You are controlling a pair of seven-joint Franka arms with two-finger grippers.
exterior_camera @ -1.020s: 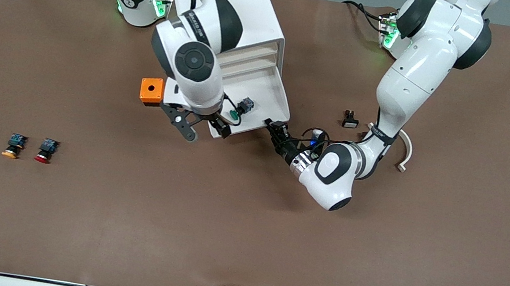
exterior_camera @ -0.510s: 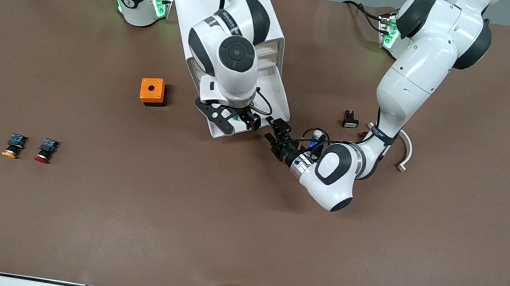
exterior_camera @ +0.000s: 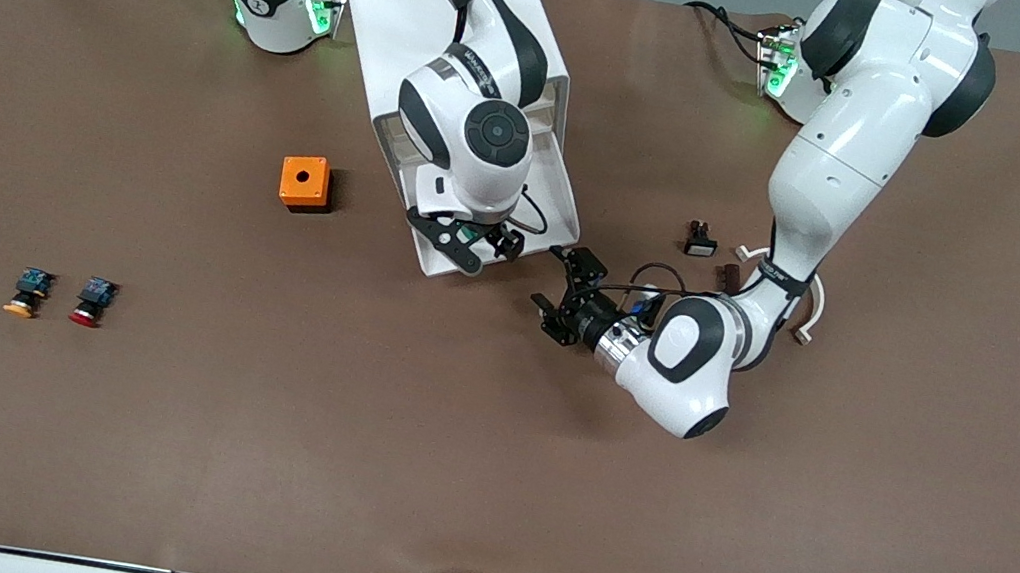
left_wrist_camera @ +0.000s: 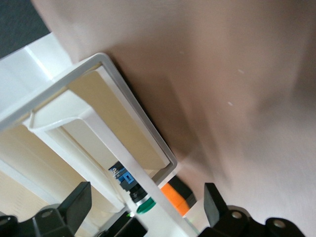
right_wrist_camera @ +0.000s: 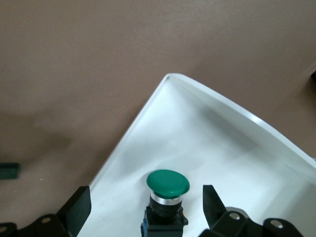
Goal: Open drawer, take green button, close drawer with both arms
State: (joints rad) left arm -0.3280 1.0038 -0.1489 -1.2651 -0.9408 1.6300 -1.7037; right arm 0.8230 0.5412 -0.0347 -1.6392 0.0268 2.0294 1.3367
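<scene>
Both grippers are sitting wide open: right gripper (exterior_camera: pixel 476 246) is hanging over the pulled-out drawer (exterior_camera: pixel 563 203), fingers straddling the green button (right_wrist_camera: pixel 168 183) without gripping. Left gripper (exterior_camera: pixel 570 293) is hovering empty just beside the drawer's front.

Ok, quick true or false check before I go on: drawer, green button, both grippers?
1. The drawer is open. True.
2. The right gripper has clamped the button. False: its jaws stand open on either side of the button, which sits in the drawer.
3. The left gripper grips the drawer. False: it is open, over the table beside the drawer's front.
4. The red button lies on the table. True.
</scene>
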